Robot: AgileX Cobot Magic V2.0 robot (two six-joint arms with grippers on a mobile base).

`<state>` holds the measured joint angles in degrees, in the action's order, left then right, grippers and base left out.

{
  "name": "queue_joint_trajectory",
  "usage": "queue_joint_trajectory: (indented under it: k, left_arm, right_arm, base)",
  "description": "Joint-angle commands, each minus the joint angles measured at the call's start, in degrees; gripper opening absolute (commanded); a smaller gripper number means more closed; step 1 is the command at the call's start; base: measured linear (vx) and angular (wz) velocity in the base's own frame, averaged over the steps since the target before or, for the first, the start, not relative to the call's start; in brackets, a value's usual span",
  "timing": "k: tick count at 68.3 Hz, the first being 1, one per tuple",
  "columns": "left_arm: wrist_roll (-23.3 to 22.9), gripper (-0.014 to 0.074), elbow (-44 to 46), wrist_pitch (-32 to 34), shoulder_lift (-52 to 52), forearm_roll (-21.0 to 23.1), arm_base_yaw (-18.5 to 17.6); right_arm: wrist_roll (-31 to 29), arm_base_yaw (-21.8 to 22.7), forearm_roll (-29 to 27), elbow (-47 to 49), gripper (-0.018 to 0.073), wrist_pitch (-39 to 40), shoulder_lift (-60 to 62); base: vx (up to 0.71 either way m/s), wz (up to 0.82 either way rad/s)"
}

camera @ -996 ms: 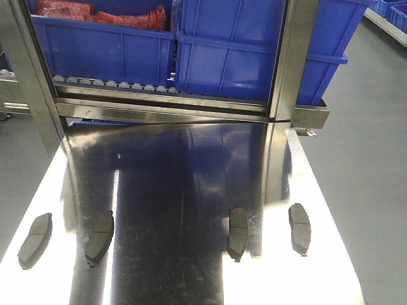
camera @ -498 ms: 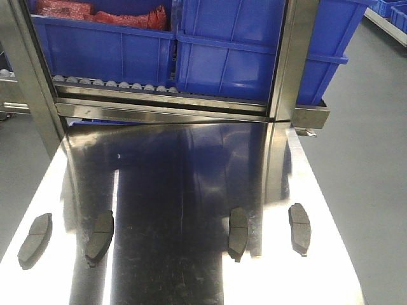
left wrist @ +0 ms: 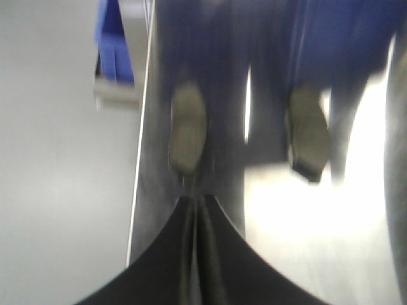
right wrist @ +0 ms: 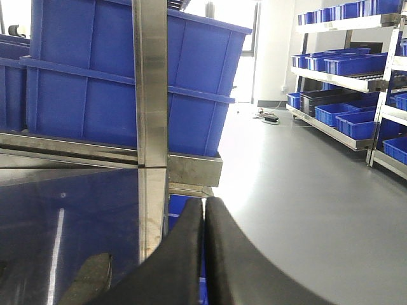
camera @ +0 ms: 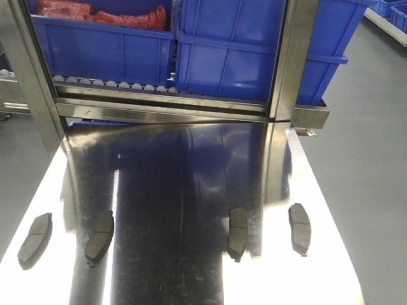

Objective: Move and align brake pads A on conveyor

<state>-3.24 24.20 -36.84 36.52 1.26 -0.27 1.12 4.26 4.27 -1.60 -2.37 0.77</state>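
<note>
So, pads: 4 brake pads A (camera: pixel 238 233) low in frame on the steel table (camera: pixel 172 190), conveyor unseen.
Left gripper (left wrist: pixel 194 202): closed up, empty.
Right gripper (right wrist: pixel 205 204): also closed, empty.
Risk: flat pads may skid on slick steel when pinched.

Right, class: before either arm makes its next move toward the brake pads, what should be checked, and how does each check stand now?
1. All four brake pads in sight: ok. The first pad, second pad, third pad and fourth pad lie apart in a row on the steel table.
2. Pads on the conveyor: not ok, all four lie on the table.
3. Where the conveyor is: cannot tell, no belt shows in any view.
4. Is the left gripper open for a pick: not ok, shut and empty above the table, two pads ahead.
5. Is the right gripper open: not ok, shut and empty near the table's edge.
</note>
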Motion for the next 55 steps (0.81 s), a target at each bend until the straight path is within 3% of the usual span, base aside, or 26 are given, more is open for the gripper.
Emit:
queue_joint_trajectory:
  k: [1,20,30,39,55]
  left_arm:
    - [-0.76,-0.0006,1.91,1.04,1.43,0.42,-0.26]
    - [-0.82,0.0000,1.91,0.59,1.34,0.36,-0.26]
    - [-0.71,0.0048,1.91,0.45,2.17,-0.26,-0.26]
    - [-0.22,0.0158,1.91,-0.67,4.03,-0.06,-0.26]
    - [-0.18,0.0454,2.02,-2.44,7.42,-0.05,-0.26]
  right_arm:
    - [-0.47,0.23,0.39,-0.71,-0.0011,4.15,0.58]
    - [-0.47,0.23,0.39,-0.71,-0.0011,4.15,0.58]
    - [-0.47,0.23,0.39,-0.71,-0.0011,4.15,0.58]
    - [-0.47,0.23,0.39,-0.71,-0.0011,4.15,0.58]
    - [-0.47,0.23,0.39,-0.71,-0.0011,4.15,0.58]
  base:
    - [0.00,0.00]
    - [0.00,0.00]
    - [0.00,0.00]
    - [0.00,0.00]
    - [0.00,0.00]
